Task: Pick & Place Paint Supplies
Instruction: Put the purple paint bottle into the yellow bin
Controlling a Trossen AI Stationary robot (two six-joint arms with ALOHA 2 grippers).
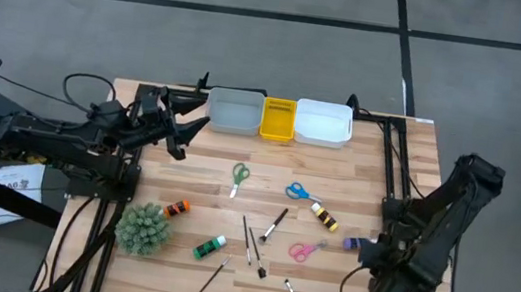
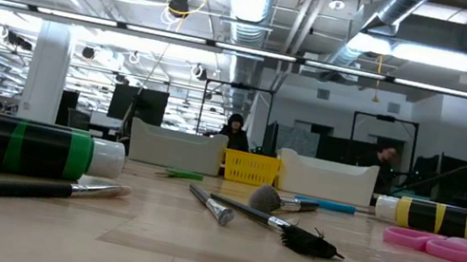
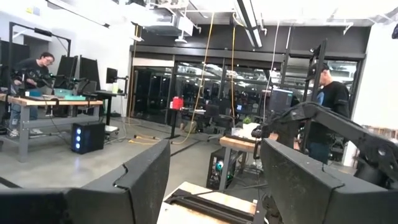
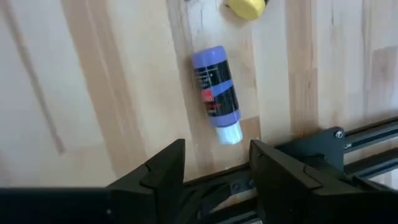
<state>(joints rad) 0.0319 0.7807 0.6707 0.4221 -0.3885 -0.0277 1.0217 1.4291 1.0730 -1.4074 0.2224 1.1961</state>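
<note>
We see the left gripper [image 1: 198, 125] raised near the grey tray [image 1: 235, 110], fingers [image 3: 134, 180] spread wide, holding nothing. The right gripper [image 4: 216, 167] hovers with parted, empty fingers over the small blue plastic paint bottle [image 4: 215, 90] lying near the wooden surface's [image 1: 196, 173] right edge; its dark label is unreadable.

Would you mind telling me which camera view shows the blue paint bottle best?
The right wrist view: the blue bottle lies there large and unobstructed, label and white cap visible. The high view shows only a small part of it beside the right arm. The low and left wrist views do not show it.
</note>
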